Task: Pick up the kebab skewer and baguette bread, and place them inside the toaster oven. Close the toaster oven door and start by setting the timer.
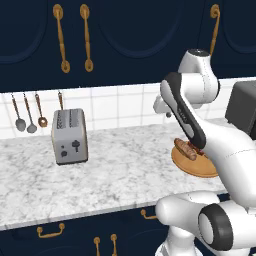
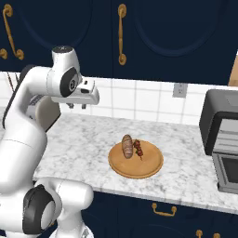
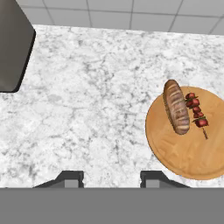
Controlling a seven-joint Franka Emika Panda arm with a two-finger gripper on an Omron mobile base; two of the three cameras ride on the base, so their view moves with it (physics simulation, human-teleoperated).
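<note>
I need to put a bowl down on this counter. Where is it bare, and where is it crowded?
Bare marble lies between the silver toaster and the round wooden board. The board is crowded: the baguette bread and kebab skewer lie close together. The toaster oven fills the right end.

From my remote station I see a white-and-grey marbled stone surface [image 1: 115,170] running across the kitchen. Behind it stands a wall of pale square tiles [image 2: 139,103] with a grey outlet plate [image 2: 180,89] at about 2 o'clock in the right base view. Above hang navy-blue upper cabinets [image 1: 125,35] with long brass handles [image 1: 61,37]. Below the edge sit navy drawers with brass pulls [image 1: 50,231]. At 9 o'clock in the left base view, metal spoons and ladles [image 1: 27,114] hang on the tiles beside a silver two-slot toaster [image 1: 70,136].
</note>
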